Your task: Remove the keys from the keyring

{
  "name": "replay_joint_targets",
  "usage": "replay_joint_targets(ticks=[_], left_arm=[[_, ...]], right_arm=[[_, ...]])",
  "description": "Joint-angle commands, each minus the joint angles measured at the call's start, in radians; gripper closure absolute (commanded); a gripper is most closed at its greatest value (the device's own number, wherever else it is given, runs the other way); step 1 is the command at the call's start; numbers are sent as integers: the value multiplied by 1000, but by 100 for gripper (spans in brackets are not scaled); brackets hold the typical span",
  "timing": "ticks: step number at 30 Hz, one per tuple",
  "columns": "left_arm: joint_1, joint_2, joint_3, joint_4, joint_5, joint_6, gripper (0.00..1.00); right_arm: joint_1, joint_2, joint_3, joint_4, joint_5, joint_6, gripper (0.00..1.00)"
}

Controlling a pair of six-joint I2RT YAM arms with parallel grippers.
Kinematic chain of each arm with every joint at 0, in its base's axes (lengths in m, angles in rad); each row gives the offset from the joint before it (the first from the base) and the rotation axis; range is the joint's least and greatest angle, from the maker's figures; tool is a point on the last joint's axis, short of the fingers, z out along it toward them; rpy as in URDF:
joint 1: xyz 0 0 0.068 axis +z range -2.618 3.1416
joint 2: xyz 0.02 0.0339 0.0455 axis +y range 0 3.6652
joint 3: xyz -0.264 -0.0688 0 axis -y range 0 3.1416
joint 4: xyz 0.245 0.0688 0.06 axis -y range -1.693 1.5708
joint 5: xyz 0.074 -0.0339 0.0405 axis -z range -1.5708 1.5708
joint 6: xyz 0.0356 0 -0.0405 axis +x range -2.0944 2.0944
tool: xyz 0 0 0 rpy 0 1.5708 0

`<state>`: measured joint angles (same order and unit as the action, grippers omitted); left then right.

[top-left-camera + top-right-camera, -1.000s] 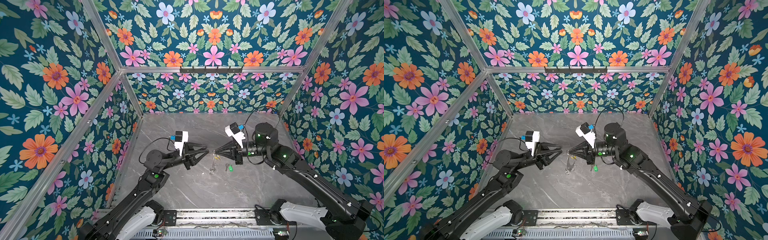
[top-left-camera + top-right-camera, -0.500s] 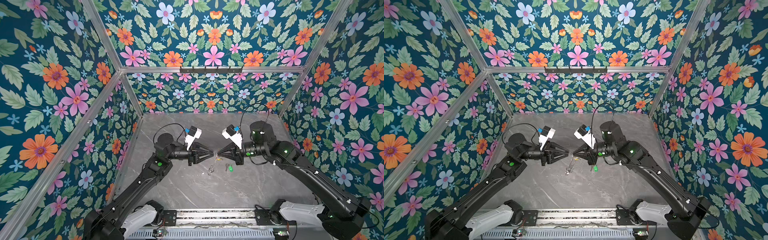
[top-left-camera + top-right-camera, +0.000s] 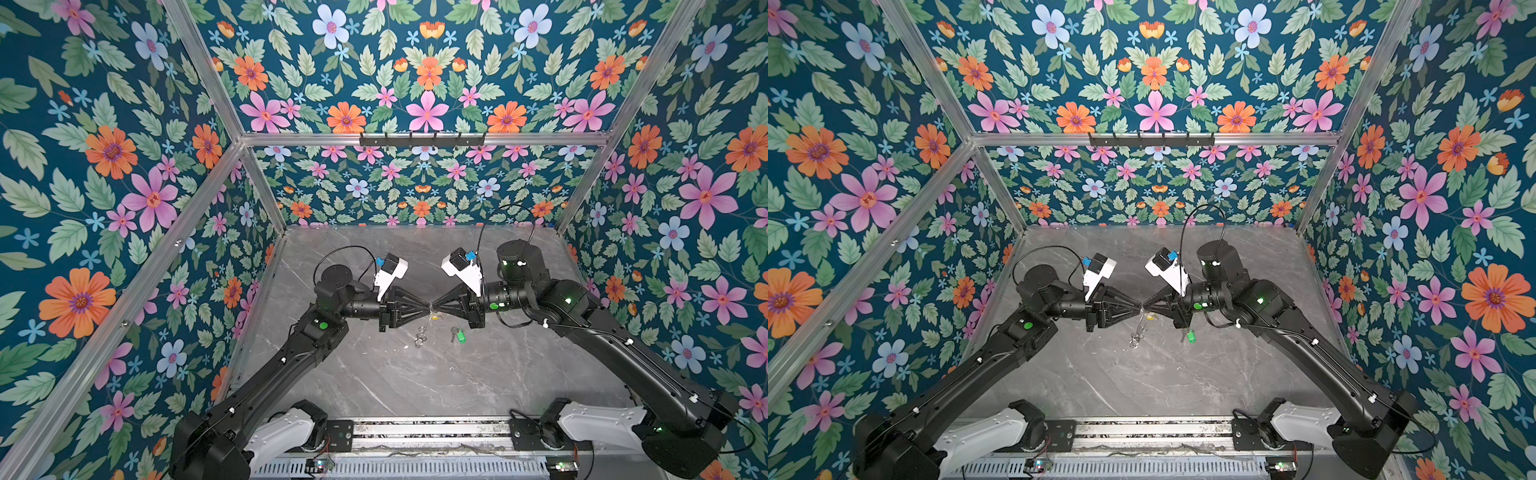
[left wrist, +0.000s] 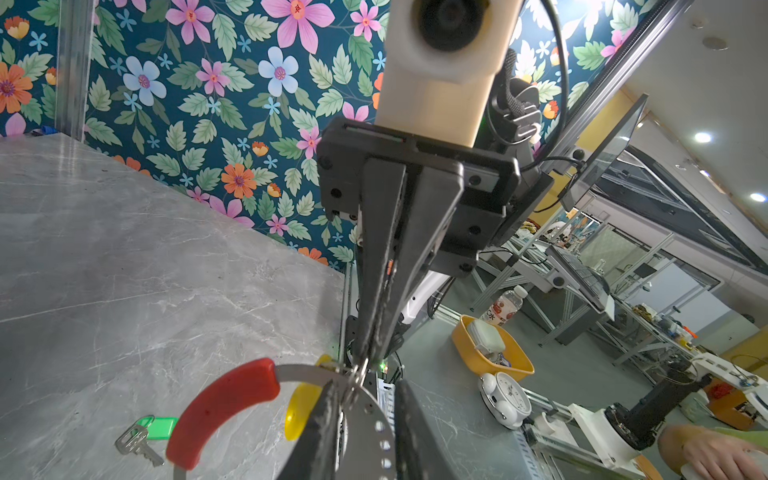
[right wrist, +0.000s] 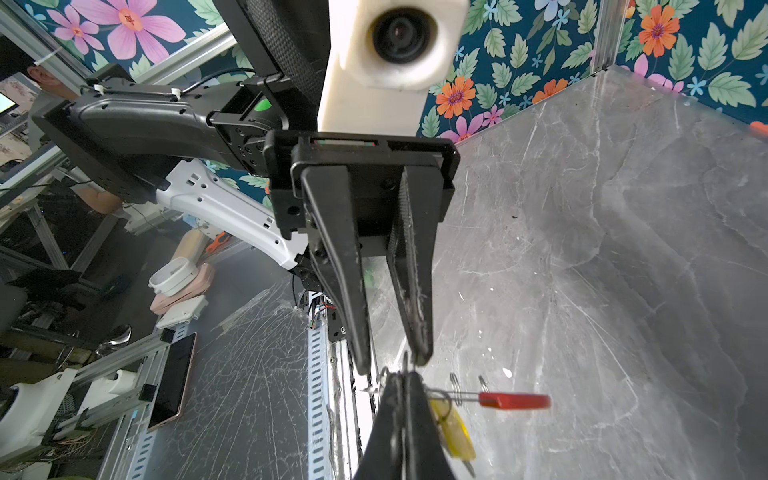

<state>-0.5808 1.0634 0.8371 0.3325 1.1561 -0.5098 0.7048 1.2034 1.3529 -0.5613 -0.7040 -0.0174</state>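
Two black robot arms meet tip to tip above a grey, marble-patterned counter (image 3: pixel 374 374) inside a booth papered with flowers. The right gripper (image 4: pixel 365 358) has its jaws pressed together on the keyring (image 4: pixel 301 371). It pinches the thin grey loop beside a small silver ring and holds it clear of the counter.

The left gripper (image 5: pixel 390 363) faces it with jaws a narrow gap apart. A strand of wire stands between them, and neither jaw is seen to press on it.

One red sleeve (image 4: pixel 224 409) covers an arc of the loop. In the right wrist view, at least two small silver rings (image 5: pixel 456 387) ride the wire between the closed jaws and the sleeve.

Of the two keys, the yellow-headed key (image 5: pixel 453 428) hangs on the loop, just beside the right gripper's jaws. The green-headed key (image 3: pixel 459 336) lies flat on the counter with its own tiny ring, apart from the loop and near the right gripper.

A cluster of silver rings (image 3: pixel 419 338) shows below the meeting jaws in a top view; whether it hangs or touches the counter cannot be told.

Beyond the counter's edge, the left wrist view takes in one yellow tub (image 4: pixel 490 361), one white alarm clock (image 4: pixel 505 399) and one bottle (image 4: pixel 505 305) whose red-and-white label is too blurred to read.
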Motion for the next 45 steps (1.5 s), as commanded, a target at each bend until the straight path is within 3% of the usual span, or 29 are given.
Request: replay_joint_targets(ticks=[1,13,14,18,23,28,41,45], left_arm=[[-1,-2,7,3,16,22,79],[-5,-18,5,-5,-1,42,100],[-5,-25,6,-13,-7,53,100],[-2,-62,-4,-29,-51,92,100],[-3,-91,-35,80,-52,50,100],[-4,-82,-56,199,-4,-22,100],[-4,-63,-73,321,14,-114,100],[-3,-66,-78,328,-10,-116,100]], right_arm=[[3,1,0,51,-11,21,100],[7,-6,-20,110,15,51,100],[8,-16,-29,124,19,54,98],[7,-99,-118,226,106,72,68],[8,-182,-263,350,125,75,57],[8,-206,-337,432,14,73,50],[11,-124,-299,426,-103,71,48],[15,-109,-291,428,-120,78,60]])
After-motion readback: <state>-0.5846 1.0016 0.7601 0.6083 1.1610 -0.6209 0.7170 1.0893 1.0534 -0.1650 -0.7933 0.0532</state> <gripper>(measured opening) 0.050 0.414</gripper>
